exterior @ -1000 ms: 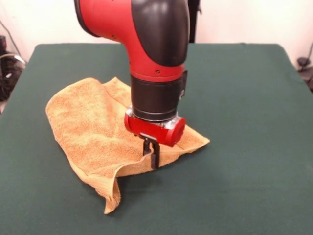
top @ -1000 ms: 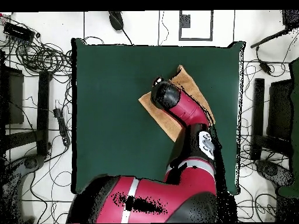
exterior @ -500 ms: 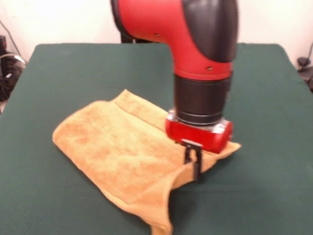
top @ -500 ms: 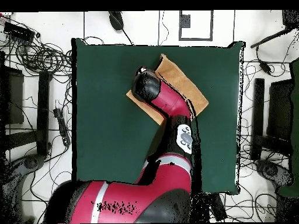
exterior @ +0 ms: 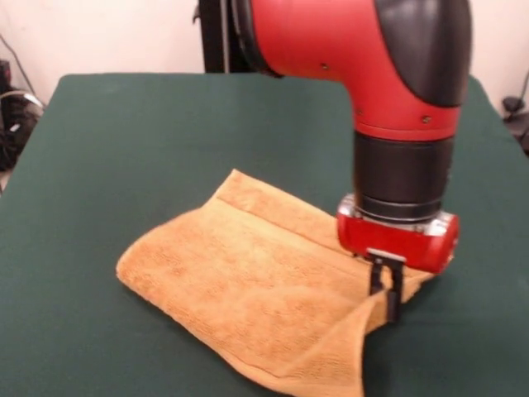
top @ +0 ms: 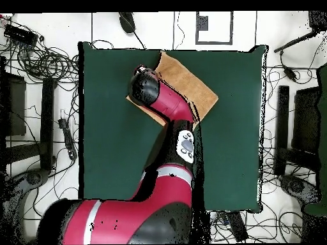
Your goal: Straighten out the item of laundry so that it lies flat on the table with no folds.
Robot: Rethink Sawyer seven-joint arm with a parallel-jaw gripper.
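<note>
The item of laundry [exterior: 248, 273] is an orange-tan terry towel lying on the green table [exterior: 149, 132], near the front edge in the front view. A paler band runs along its far edge. Its near right part is raised into a fold that hangs from my gripper [exterior: 385, 299], which is shut on the towel's edge. In the overhead view the towel [top: 188, 89] lies at the table's [top: 115, 147] top edge, and the arm [top: 159, 102] covers its left part and the gripper.
Cables and stands [top: 45, 70] ring the table in the overhead view. Green cloth [exterior: 165, 116] stretches behind and to the left of the towel in the front view.
My gripper has dragged the towel to the right and toward the front edge in the front view. The towel has spread wider, and the hanging fold has moved with the gripper.
</note>
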